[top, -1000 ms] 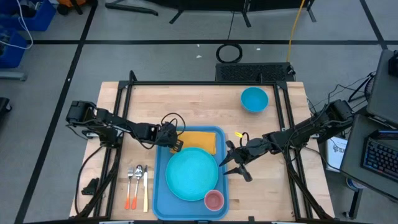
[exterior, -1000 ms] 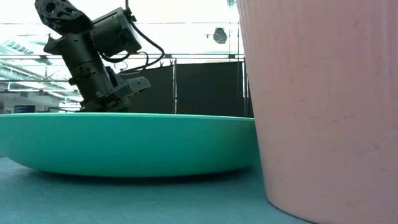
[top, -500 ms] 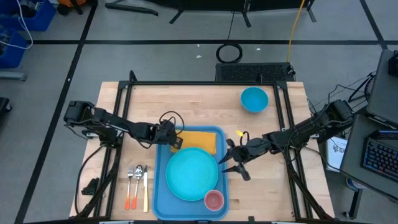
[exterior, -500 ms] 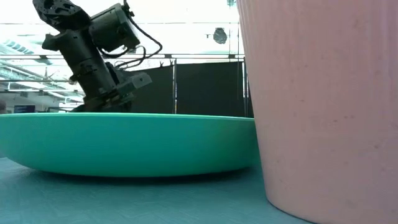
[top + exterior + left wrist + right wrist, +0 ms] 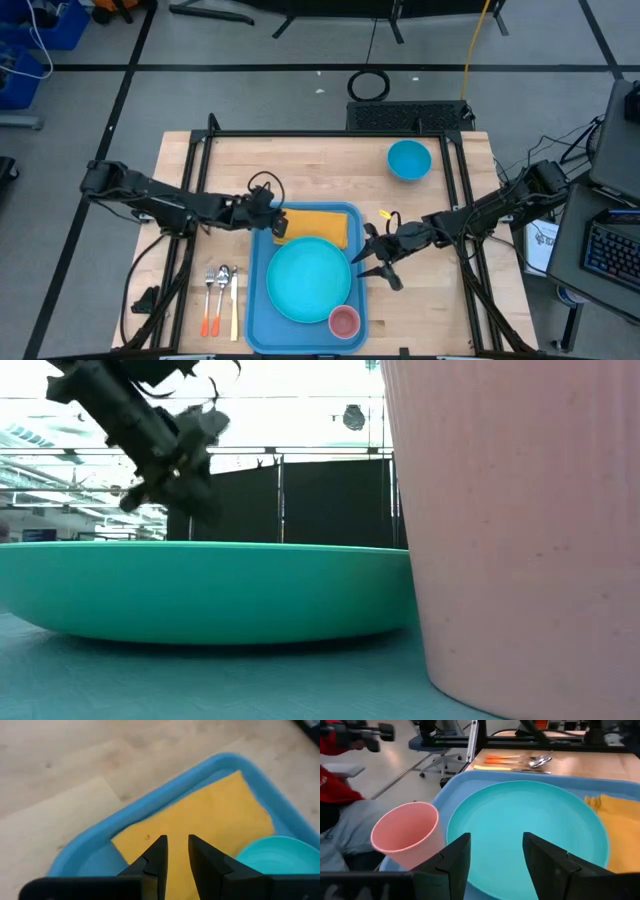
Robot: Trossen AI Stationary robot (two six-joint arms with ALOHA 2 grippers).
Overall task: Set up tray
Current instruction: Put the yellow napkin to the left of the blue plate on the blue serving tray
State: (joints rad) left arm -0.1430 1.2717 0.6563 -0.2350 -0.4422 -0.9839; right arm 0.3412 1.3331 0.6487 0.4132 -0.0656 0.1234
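Observation:
The blue tray (image 5: 258, 305) lies at the table's near middle. On it rest a round turquoise plate (image 5: 308, 280), a pink cup (image 5: 344, 321) at its near right corner, and a folded yellow napkin (image 5: 320, 224) flat along its far end. My left gripper (image 5: 279, 228) hovers over the napkin's left end (image 5: 150, 837), its fingers open by a narrow gap and raised clear, as the low view (image 5: 200, 500) shows. My right gripper (image 5: 368, 258) waits open just off the tray's right rim, facing the plate (image 5: 530, 820) and the cup (image 5: 405, 832).
Orange-handled cutlery and a knife (image 5: 220, 295) lie on the wood left of the tray. A blue bowl (image 5: 408, 159) stands at the far right. A black frame rims the table. A person in red (image 5: 330, 770) sits beyond the near edge.
My left gripper has risen off the napkin and drawn back a little toward the table's left and far side, tipping flatter as its arm stretches out. The napkin stays flat on the tray. My right arm has kept still.

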